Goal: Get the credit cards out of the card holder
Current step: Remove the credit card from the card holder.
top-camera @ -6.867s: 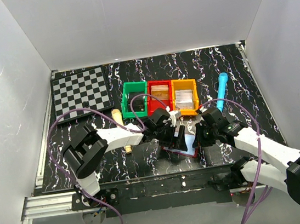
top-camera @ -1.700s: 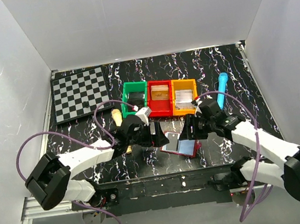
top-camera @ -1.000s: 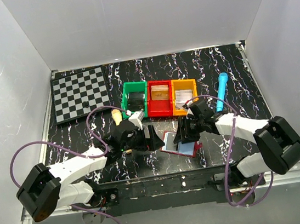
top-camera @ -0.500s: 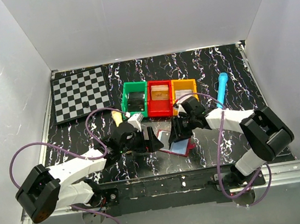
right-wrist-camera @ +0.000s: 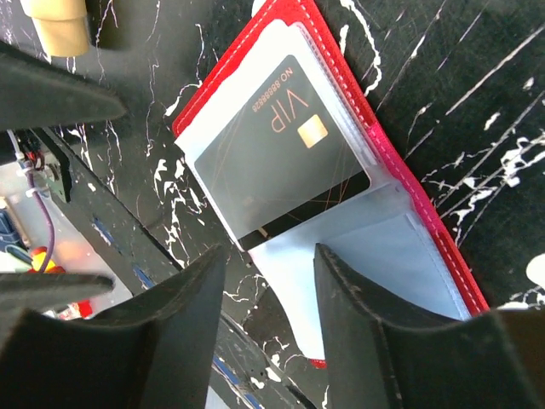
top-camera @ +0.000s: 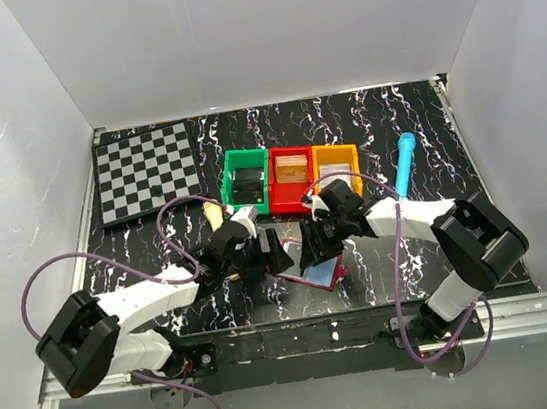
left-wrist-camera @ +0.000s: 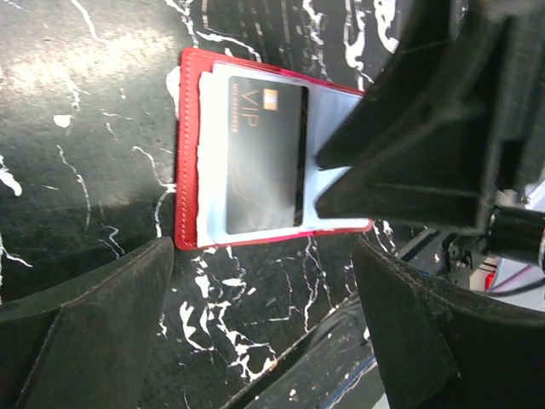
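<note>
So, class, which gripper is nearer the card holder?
Right. The right gripper hangs open directly over the pale-blue inside of the card holder; the left gripper, also open, sits beside it, on its left in the top view.

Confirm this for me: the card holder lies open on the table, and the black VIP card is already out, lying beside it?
No. The card holder does lie open on the table, but the black VIP card is not beside it. It sits in the holder's clear pocket, as the right wrist view shows.
</note>
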Motion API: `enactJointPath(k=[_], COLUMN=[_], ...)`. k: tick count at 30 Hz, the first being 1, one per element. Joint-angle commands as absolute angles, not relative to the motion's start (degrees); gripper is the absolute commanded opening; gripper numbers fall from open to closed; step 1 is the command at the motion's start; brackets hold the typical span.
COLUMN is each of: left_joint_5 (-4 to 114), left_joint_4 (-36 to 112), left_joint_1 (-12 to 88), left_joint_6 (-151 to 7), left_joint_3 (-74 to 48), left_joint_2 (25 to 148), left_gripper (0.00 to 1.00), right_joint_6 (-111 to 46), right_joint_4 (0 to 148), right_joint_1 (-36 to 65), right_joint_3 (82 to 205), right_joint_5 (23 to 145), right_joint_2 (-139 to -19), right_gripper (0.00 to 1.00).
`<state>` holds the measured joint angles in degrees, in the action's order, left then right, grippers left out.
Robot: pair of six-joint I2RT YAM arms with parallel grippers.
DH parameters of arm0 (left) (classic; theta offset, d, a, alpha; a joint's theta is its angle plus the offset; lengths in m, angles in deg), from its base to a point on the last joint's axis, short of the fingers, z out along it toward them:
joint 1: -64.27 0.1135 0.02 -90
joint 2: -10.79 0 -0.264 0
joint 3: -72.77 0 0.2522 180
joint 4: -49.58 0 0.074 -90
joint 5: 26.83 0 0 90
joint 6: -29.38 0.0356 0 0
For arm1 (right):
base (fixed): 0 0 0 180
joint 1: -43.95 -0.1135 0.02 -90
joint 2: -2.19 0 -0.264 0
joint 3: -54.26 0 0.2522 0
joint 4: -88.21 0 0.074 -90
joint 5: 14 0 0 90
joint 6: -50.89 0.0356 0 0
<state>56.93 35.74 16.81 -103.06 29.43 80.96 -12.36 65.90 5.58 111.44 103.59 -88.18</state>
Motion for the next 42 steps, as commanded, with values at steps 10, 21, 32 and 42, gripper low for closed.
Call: enactJointPath(k=[10, 21, 32, 42], left_joint_5=[53.59, 47.09, 41.28, 41.90], left_joint_4=[39.77, 44.25, 46.45, 45.66], left_joint_1=[19.80, 19.80, 19.80, 19.71], left_joint_6=[-101.05, -101.32, -101.14, -102.02], left_joint_3=[23.95, 24.91, 27.19, 31.59], left_joint_2=[91.21, 97.01, 96.93, 90.08], left_gripper=[0.87, 0.74, 0.59, 0.59], right_joint_6=[-5.80, -2.63, -3.77, -6.32], right_joint_4=[57.06, 53.18, 58.28, 59.60], right_joint_1=[5.54, 7.30, 13.45, 14.33], right_joint_3=[104.76, 98.78, 99.39, 104.40], right_joint_5=[87.88, 80.04, 85.58, 86.63], right_joint_2=[-64.01, -63.38, -70.32, -75.42], right_gripper=[0.63, 0.62, 0.58, 0.57])
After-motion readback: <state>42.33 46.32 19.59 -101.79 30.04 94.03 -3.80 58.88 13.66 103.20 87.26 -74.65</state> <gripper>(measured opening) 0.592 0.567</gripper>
